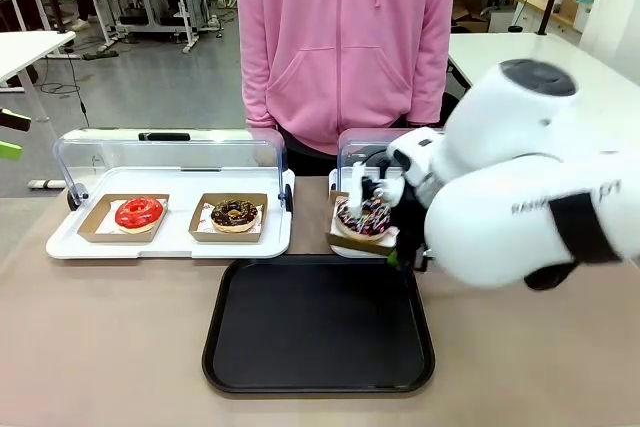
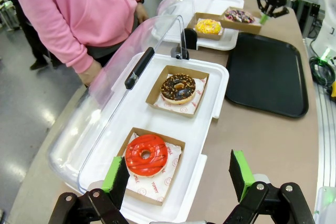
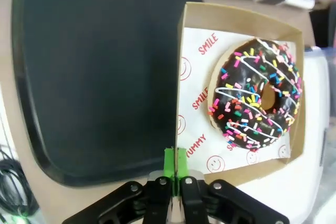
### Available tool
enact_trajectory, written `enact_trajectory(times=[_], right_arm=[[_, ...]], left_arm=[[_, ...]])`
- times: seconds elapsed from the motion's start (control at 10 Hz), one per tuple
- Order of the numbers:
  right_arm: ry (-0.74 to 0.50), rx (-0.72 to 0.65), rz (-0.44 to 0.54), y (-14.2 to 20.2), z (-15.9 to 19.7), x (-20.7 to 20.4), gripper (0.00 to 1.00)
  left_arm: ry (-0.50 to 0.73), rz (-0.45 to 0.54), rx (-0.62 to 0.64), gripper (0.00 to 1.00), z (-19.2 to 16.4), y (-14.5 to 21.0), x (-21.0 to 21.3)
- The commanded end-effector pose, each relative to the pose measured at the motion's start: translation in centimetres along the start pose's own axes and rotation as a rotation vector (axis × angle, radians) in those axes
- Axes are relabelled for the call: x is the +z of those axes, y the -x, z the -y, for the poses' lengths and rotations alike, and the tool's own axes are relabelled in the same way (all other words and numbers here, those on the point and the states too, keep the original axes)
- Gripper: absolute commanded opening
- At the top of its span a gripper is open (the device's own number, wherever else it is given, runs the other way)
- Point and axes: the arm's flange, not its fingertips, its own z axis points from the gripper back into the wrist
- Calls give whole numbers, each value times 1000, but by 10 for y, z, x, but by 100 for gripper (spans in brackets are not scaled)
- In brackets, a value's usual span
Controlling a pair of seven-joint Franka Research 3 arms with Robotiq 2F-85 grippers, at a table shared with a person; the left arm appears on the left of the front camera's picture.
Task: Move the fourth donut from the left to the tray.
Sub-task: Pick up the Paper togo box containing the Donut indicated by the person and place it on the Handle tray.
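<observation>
The right gripper [image 3: 176, 174] is clenched: its 2 green pads [image 3: 174, 162] meet on the near wall of the holder [image 3: 181, 77], pinching the cardboard edge. Just beyond the pads, inside the holder, lies a printed paper liner, and on it the fourth donut [image 3: 256, 94], dark glaze with white streaks and coloured sprinkles. In the right wrist view the tray [image 3: 94, 66] spreads out on the other side of the pinched wall, black and bare, its rim running under the fingers. In the front view the right gripper [image 1: 400, 247] sits at the holder's near right corner, the holder [image 1: 345, 239] at the tray's far right edge and tilted, one end over the white display tray [image 1: 338, 247] behind it.

The left gripper [image 2: 178, 177] hangs open, its 2 green pads [image 2: 240, 174] standing well apart with nothing between them. Directly below and ahead of it is a red donut [image 2: 146, 154] in its own holder on a white display tray [image 2: 207, 129] with a raised clear lid [image 2: 113, 108]. Farther along that tray sits a chocolate donut [image 2: 178, 87] with golden sprinkles. Beyond that, a yellow donut [image 2: 208, 26] sits on the second display tray, with the fourth donut [image 2: 239, 16] next to it. A person in a pink hoodie [image 1: 345, 37] stands at the far side.
</observation>
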Motion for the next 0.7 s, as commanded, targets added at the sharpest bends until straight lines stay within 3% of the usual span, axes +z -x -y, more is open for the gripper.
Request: enact_trajectory(times=[0.0,0.6], right_arm=[[-11,-8,-23,5,-53,-10,2],[-4,108,-56,-23,-111,-41,2]], left_arm=[[6,-7,8,100,2,-2,1],[6,-7,8,100,2,-2,1]])
